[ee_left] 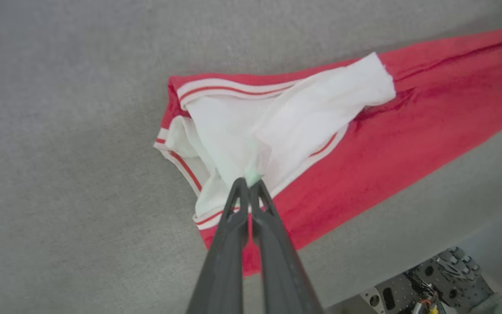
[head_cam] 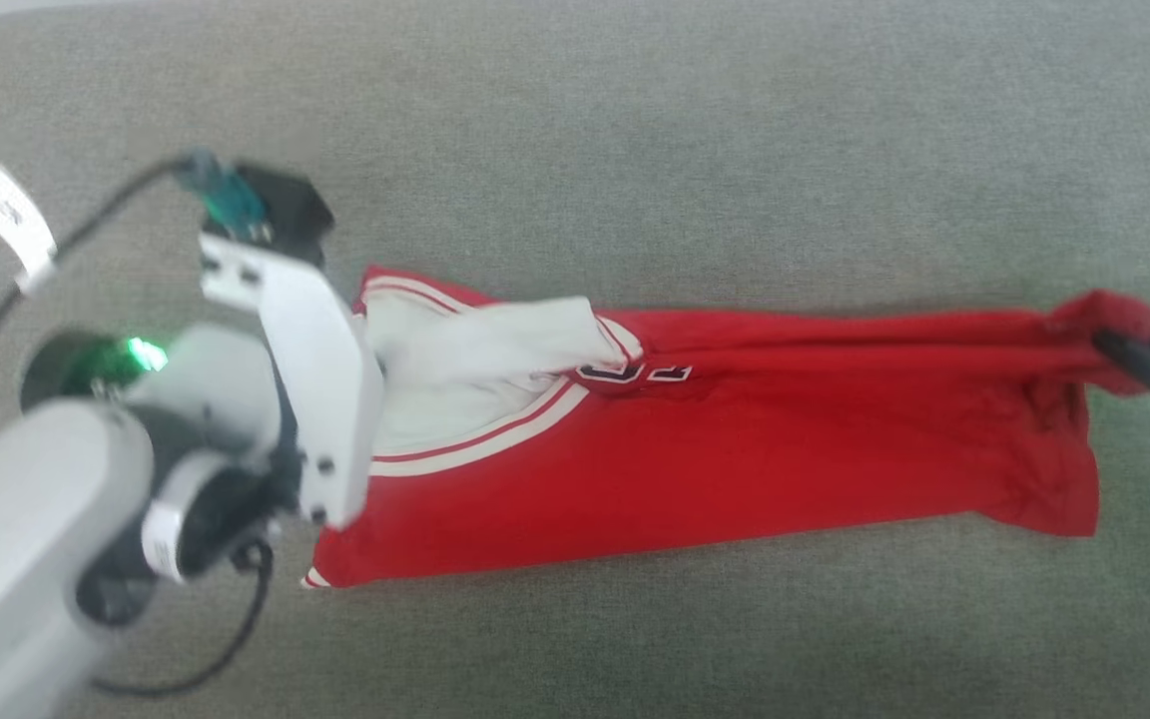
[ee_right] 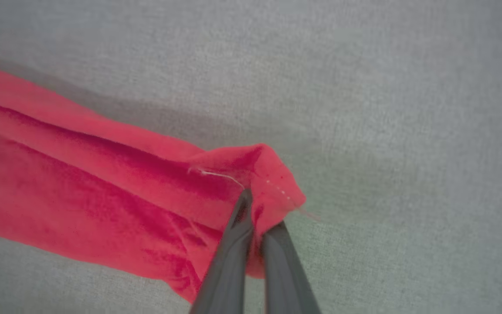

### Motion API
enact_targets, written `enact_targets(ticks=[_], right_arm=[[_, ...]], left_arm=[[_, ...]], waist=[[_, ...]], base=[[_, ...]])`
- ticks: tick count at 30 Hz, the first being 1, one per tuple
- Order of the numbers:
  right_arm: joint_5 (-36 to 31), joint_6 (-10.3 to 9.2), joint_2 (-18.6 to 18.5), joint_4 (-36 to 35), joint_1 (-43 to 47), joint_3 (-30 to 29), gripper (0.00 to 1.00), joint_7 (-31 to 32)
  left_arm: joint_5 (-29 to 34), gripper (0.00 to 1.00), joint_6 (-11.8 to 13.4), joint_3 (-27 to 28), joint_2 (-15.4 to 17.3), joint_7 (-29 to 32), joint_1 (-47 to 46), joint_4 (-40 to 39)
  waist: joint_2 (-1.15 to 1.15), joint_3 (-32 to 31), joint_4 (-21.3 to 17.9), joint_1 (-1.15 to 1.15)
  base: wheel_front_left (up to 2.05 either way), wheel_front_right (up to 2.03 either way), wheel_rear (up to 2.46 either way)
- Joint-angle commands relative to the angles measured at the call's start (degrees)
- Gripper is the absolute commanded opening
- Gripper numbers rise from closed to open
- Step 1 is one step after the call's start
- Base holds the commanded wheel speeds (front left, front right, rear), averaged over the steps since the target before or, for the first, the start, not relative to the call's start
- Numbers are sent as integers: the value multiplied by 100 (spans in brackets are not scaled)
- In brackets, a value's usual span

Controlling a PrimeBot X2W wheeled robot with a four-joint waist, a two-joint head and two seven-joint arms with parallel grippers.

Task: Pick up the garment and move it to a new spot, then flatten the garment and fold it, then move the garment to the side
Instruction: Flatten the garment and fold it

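**Item 1, left gripper point(ee_left: 249, 183).** We recorded its two dark fingers clenched on a pinch of white sleeve cloth of the garment point(ee_left: 364, 152). Just ahead of the tips the white sleeve spread out, edged with red-white striped trim point(ee_left: 229, 88). Farther ahead and to the right of the fingers ran the red body.

**Item 2, right gripper point(ee_right: 259, 211).** We noted it clamped on a bunched red corner at the garment's point(ee_right: 81, 187) other end, with a loose pale thread point(ee_right: 218, 175) just beside the tips. The red cloth ran away to the left of the fingers.

**Item 3, garment point(head_cam: 735, 449).** It lay long and narrow between the two grippers, on a grey fabric surface point(head_cam: 635, 150).

**Item 4, writing.** We saw black, white-outlined characters point(head_cam: 635, 372) partly tucked under a fold beside the sleeve, and could not read them. The print on a white tag point(head_cam: 11, 225) on the left arm's cable was too blurred to read.

**Item 5, by view.** The head view gave us a green light point(head_cam: 141, 355) on the left arm. The left wrist view gave us a perforated metal plate point(ee_left: 429, 283) behind and to the right of the fingers.
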Motion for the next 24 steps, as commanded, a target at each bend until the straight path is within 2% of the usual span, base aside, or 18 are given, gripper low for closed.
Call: enact_targets(ticks=[1,8,16,17,18,19,20,21,24], right_arm=[[-53,-9,69,-7,147,-58,0,69],[-117,-9,289,196,385,12,0,125],[-155,-9,386,656,248,345,0,-63],[-161,-9,399,690,209,375,26,-106],[-179,-9,399,713,186,401,47,-126],[-186,-9,404,734,170,432,100,-144],[-188,-9,402,749,155,449,100,-152],[-193,-9,395,771,147,453,100,-156],[-146,-9,422,757,144,437,100,-177]], left_arm=[[-44,0,63,-9,13,-67,201,-42],[-318,0,-55,-67,-170,-357,769,377],[-550,0,-618,-61,-594,-869,1026,1449],[-518,17,-680,-43,-611,-961,1013,1549],[-476,35,-728,-33,-631,-1045,990,1627],[-457,44,-770,-20,-654,-1119,972,1691],[-417,84,-825,-19,-665,-1193,953,1724],[-398,100,-856,9,-669,-1270,938,1746],[-339,100,-936,79,-667,-1520,961,1714]], waist=[[0,12,19,0],[0,25,48,0],[0,-78,55,0],[0,-94,51,0],[0,-111,51,0],[0,-132,49,0],[0,-157,49,0],[0,-187,47,0],[0,-281,47,0]], base=[[0,0,0],[0,0,0],[0,0,0],[0,0,0],[0,0,0],[0,0,0],[0,0,0],[0,0,0],[0,0,0]])
